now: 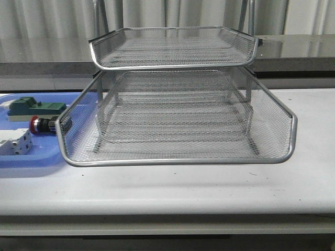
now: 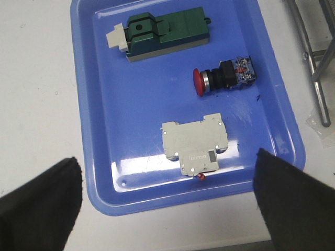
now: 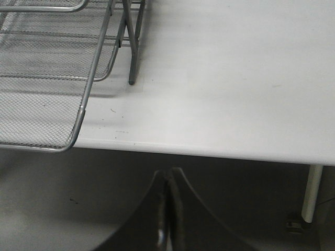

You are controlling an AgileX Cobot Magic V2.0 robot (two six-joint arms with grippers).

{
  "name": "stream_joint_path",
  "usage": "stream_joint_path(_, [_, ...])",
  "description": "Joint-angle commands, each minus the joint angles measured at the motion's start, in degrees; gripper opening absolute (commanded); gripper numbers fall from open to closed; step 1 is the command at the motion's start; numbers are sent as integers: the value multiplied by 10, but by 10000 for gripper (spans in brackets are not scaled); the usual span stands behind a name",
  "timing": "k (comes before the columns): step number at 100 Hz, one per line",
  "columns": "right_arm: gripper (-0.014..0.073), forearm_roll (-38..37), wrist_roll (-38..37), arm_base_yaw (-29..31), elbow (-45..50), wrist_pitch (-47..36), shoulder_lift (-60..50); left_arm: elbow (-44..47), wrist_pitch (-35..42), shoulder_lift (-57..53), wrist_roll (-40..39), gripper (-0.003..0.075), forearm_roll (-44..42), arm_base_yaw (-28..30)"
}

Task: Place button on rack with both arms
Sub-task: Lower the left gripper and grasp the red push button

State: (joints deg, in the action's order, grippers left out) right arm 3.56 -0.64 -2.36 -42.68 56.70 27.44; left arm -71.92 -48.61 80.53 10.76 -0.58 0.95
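Nothing yet sits on the rack (image 1: 178, 120), operator: all its visible mesh tiers are bare and the task looks barely begun. Nearest you, your right gripper (image 3: 168, 209) hangs higher than the table (image 3: 235, 78) edge, fingers pressed together around nothing. Your left gripper (image 2: 167, 204) hovers above the blue tray (image 2: 99, 130), fingers spread wide and empty. Farther out, the button (image 2: 224, 76) lies on its side in that tray, just left of the rack, between a green block (image 2: 162, 34) and a white breaker (image 2: 196, 144). Pickup, any handover and placement all remain ahead.
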Motion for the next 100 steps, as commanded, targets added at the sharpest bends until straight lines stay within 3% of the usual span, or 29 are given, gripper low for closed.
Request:
stream_joint_path(1, [-70,-2,1,4,-20,-35,3,-21,29,-17,5,640,6,1])
stream_joint_path(31, [-70,-2,1,4,-20,-35,3,-91,2,43,120,640,23,-5])
stream_joint_path(78, [-70,-2,1,4,-20,-35,3,-325,-135,281,306,640,33,-72])
stream_joint_path(100, [-70,-2,1,4,-20,-35,3,-377,-167,360,362,640,28,-81])
